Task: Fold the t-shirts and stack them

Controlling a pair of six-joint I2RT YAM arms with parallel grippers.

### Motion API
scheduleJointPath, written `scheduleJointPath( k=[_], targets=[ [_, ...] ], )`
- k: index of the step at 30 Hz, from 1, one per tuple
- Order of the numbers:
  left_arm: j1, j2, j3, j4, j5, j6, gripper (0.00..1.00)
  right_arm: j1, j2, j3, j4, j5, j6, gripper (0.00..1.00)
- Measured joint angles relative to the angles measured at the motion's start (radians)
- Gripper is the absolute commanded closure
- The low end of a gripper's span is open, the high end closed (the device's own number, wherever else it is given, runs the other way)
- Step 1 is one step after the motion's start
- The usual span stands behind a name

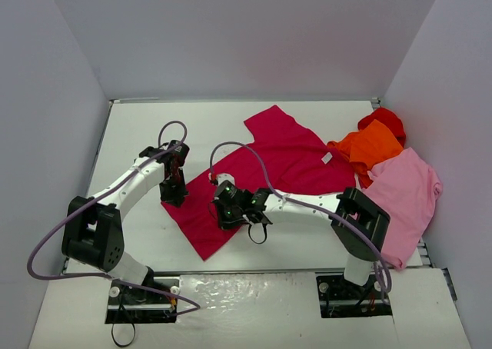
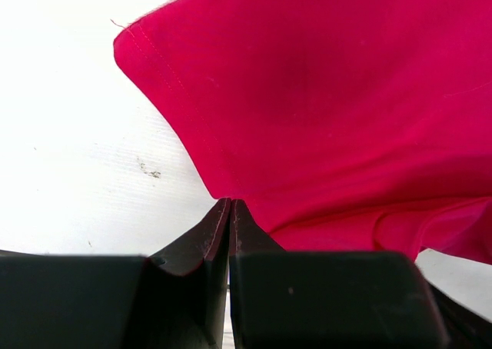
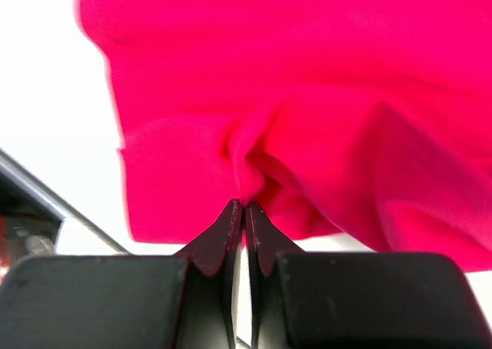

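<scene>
Left gripper [image 1: 172, 197] and right gripper [image 1: 227, 214] were each clamped shut on the near-left edge of the crimson t-shirt [image 1: 286, 158], spread mid-table [image 1: 146, 126], presumably to lift it for folding; the remaining t-shirts [image 1: 384, 161] were heaped at right

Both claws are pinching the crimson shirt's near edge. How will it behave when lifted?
Probably floppy: the crimson shirt bunches into folds at the right claw. It will likely sag between that and the left claw, since only pinched edges are held. It looks thin, so probably light.
</scene>
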Motion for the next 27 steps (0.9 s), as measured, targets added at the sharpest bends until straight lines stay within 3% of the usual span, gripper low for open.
scheduleJointPath(
  k=[9,11,14,19,25,27],
  targets=[
    [0.000,0.000,-0.003,0.006,0.000,0.000,1.00,0.002,0.088,0.271,-0.010,-0.021,-0.058,1.00],
    [0.002,0.000,-0.011,0.006,0.000,0.000,1.00,0.002,0.145,0.326,-0.007,-0.029,-0.073,0.88],
    [0.019,0.000,-0.021,0.006,0.002,0.001,1.00,0.001,0.224,0.378,-0.017,-0.045,-0.086,0.55],
    [0.047,0.000,-0.035,0.005,-0.039,0.004,1.00,-0.006,0.303,0.438,-0.031,-0.066,-0.099,0.35],
    [0.039,-0.005,-0.036,0.006,-0.036,0.004,1.00,-0.003,0.275,0.414,-0.037,-0.005,-0.109,0.35],
    [0.023,-0.008,-0.035,0.004,-0.031,0.004,1.00,-0.005,0.237,0.377,-0.030,0.043,-0.112,0.42]
  ],
)
